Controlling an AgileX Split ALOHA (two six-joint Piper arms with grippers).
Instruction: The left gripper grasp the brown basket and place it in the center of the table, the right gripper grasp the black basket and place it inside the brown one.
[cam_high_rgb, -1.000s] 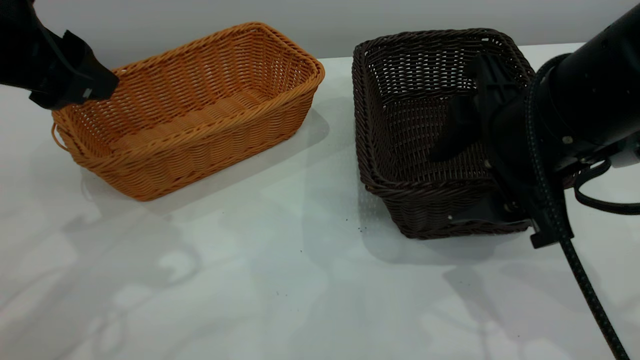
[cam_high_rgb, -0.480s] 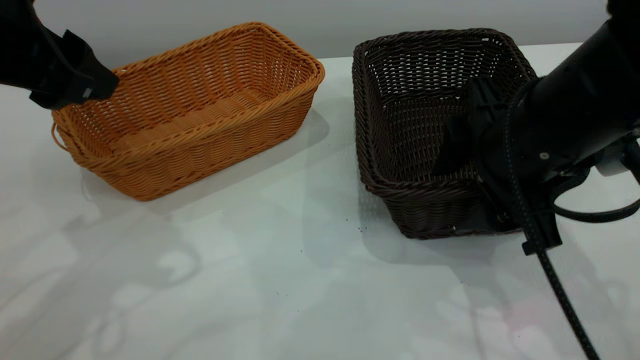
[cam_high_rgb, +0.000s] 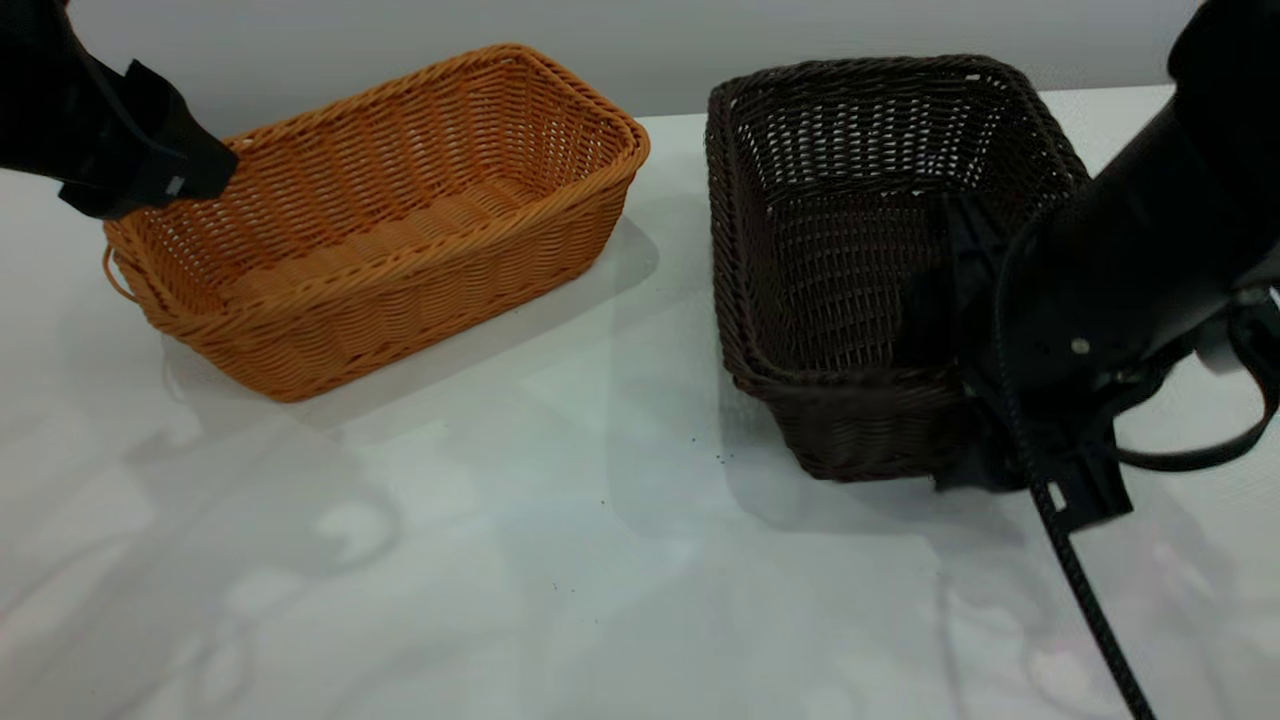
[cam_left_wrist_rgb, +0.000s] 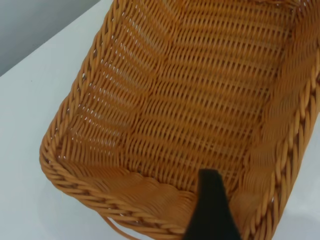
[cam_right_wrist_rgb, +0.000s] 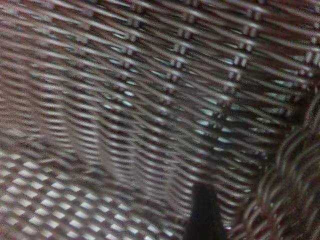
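The brown basket stands at the table's back left. My left gripper is at its left end, open above the wall by the corner. In the left wrist view one black finger is above the brown basket; the other finger is hidden. The black basket stands at the back right. My right gripper is open astride its near right wall. In the right wrist view one finger is inside the black basket.
A grey wall runs along the table's far edge. The right arm's braided cable hangs down to the table's front right. White tabletop lies between the two baskets and in front of them.
My right gripper has come down lower over the black basket's near right wall, and the basket has shifted slightly. The left gripper and the brown basket have not moved.
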